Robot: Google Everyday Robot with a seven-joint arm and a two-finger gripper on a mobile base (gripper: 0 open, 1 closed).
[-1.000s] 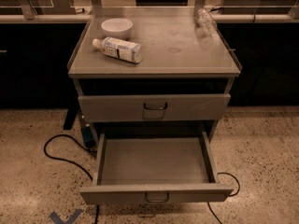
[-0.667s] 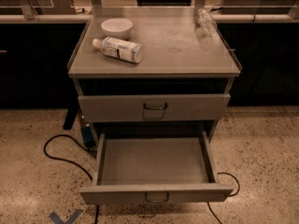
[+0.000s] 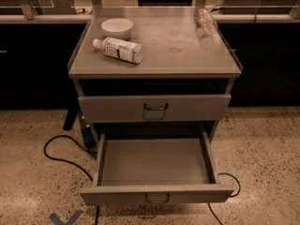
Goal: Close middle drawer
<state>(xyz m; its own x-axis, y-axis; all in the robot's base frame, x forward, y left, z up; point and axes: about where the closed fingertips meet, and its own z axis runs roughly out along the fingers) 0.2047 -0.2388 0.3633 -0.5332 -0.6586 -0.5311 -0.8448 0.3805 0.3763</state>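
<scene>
Camera view, one frame.

Gripper: not in view; we cannot tell where it stands or how it is set.

Cabinet: grey metal, centre of view, seen from the near side and from above. Its flat top has a low raised lip along the left and right edges.

On the top:
- bowl, white, upright, far left.
- bottle, white with a printed label, lying on its side just near of the bowl, cap pointing left. We cannot tell whether the two touch.
- clear bottle, lying on its side at the far right, well apart from the other two.

Top drawer: front panel close under the cabinet top, with a dark gap showing above it. A small dark handle sits at the centre of the panel.

Middle drawer: open, pulled far out towards the near side, so we see the whole tray floor and both side walls. Its low front panel is the nearest part of the cabinet and sticks out well past the top drawer's front. The pull sits at the centre of that panel. The drawer looks level and square to the cabinet.

Floor: speckled, light brown. A black cable loops on the left and runs under the drawer; a second loop shows on the right. A blue tape mark lies near left, by the drawer's front corner.

Behind the cabinet: dark counter fronts run across the far side.
</scene>
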